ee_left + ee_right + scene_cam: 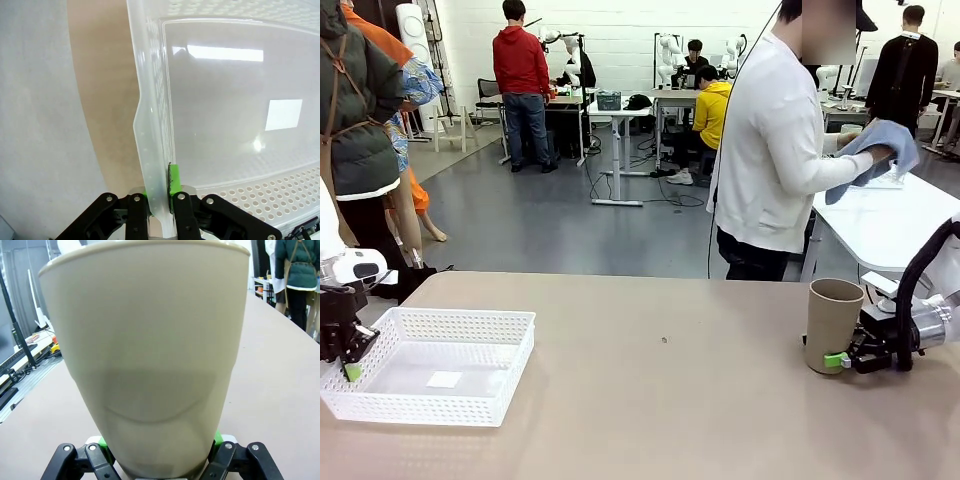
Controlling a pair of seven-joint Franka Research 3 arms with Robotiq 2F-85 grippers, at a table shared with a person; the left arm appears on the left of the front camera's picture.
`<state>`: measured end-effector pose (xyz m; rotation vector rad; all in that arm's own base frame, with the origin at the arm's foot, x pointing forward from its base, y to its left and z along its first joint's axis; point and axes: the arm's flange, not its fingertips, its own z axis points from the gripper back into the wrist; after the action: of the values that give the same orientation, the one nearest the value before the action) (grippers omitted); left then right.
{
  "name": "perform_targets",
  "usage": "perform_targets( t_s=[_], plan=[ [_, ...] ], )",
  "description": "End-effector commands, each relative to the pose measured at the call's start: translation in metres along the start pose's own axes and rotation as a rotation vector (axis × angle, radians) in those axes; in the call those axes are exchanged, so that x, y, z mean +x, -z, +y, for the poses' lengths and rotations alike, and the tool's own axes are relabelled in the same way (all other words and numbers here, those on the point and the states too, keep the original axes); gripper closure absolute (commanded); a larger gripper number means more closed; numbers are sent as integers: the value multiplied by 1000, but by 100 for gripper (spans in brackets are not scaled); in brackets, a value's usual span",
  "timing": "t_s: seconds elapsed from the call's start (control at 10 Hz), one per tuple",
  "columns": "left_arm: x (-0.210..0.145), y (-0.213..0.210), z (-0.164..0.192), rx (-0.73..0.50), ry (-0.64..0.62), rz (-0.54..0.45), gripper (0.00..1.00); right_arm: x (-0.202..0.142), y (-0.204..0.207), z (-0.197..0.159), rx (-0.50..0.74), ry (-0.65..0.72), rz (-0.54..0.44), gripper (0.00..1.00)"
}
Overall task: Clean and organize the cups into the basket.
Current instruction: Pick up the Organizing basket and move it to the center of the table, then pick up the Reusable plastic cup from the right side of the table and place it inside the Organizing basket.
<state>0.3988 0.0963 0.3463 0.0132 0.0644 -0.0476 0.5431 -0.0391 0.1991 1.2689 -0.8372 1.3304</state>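
A tan-brown cup (833, 322) stands upright on the table at the right. My right gripper (832, 356) reaches in from the right at its base, a finger on each side. In the right wrist view the cup (150, 340) rises between the green pads (103, 442), which press on its lower wall. The white lattice basket (450, 318) sits at the table's left with a white label (444, 379) on its floor. My left gripper (350, 360) is shut on its left end wall. In the left wrist view that gripper (160, 192) pinches the basket wall (150, 125).
A person in a white top stands beyond the table's far right edge, holding a blue cloth (880, 150) in both hands. A second white table (890, 225) stands behind at the right. Bare tan tabletop (660, 380) lies between basket and cup.
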Motion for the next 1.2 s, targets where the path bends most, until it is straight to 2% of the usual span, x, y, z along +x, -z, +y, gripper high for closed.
perform_targets(
  t_s=[0.0,0.1,0.3,0.5,0.8,1.1],
  plan=[
    [-10,-21,-24,-37,41,19,100,23,8,1,-73,50,20,36],
    [-16,-34,-48,-26,75,11,100,47,11,5,-97,45,8,36],
    [-24,-53,-97,8,50,-38,100,100,17,20,-136,17,-2,36],
    [-21,-53,-143,36,-38,-87,100,148,19,35,-190,8,-26,36],
    [-9,-35,-201,79,-181,-168,100,188,26,55,-242,-9,-39,36],
    [-1,-33,-254,50,-205,-178,100,221,33,80,-254,-54,-64,36]
  ],
)
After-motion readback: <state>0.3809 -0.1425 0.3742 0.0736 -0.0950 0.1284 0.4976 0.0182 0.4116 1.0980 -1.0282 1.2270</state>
